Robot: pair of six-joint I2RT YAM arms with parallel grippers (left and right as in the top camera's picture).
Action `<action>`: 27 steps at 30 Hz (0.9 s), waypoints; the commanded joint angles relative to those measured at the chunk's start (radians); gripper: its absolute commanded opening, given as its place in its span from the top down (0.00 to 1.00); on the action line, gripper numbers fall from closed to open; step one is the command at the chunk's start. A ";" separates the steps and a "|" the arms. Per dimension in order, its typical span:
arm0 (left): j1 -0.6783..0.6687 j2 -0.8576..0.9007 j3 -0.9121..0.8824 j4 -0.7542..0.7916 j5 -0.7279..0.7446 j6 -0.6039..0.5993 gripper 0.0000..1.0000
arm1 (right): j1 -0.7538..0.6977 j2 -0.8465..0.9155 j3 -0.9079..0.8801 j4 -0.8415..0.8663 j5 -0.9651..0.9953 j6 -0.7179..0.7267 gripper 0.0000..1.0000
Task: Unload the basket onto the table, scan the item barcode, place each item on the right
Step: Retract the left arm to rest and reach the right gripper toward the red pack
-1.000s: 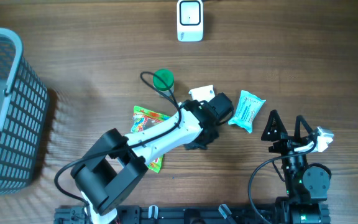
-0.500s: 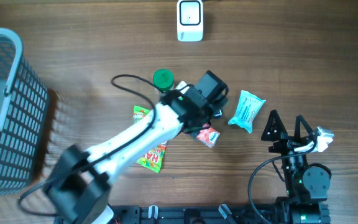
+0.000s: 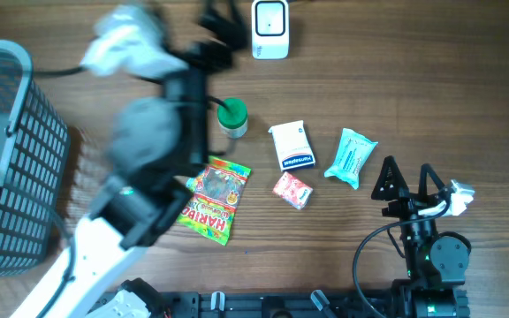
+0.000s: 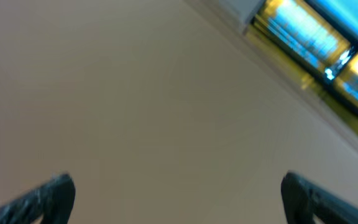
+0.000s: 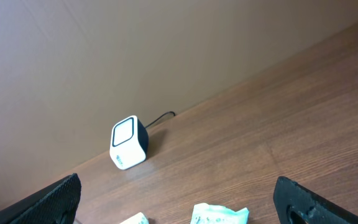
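A grey mesh basket (image 3: 7, 150) edges the brown wooden table (image 3: 431, 79); the left gripper (image 4: 176, 186), spread empty, faces a beige wall (image 4: 135, 93). A colourful candy bag (image 3: 210, 199) and white-blue carton (image 3: 292, 146) lie mid-table below the white cube scanner (image 3: 270, 28), the right gripper (image 3: 406, 181) gaping empty.

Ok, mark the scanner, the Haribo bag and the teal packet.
scanner (image 3: 269, 27): overhead view, on its white top face.
Haribo bag (image 3: 212, 201): overhead view, on the middle of the printed front.
teal packet (image 3: 352, 157): overhead view, on the centre of the wrapper.
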 commanded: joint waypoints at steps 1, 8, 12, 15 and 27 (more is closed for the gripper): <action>0.158 -0.014 0.076 0.022 -0.093 0.429 0.00 | 0.006 -0.006 -0.001 0.006 0.016 0.006 0.00; 0.542 0.013 0.188 -0.075 -0.045 0.467 0.00 | 0.006 -0.006 -0.001 0.004 -0.009 0.081 0.00; 0.734 0.062 0.189 -0.309 -0.007 0.485 0.00 | 0.006 -0.006 -0.001 0.005 -0.109 0.234 0.00; 0.808 0.057 0.184 -0.474 0.266 0.422 0.00 | 0.006 -0.006 -0.001 0.014 -0.201 0.389 0.00; 0.811 -0.386 0.182 -0.767 0.837 0.329 0.00 | 0.006 0.010 0.002 0.027 -0.528 0.279 0.00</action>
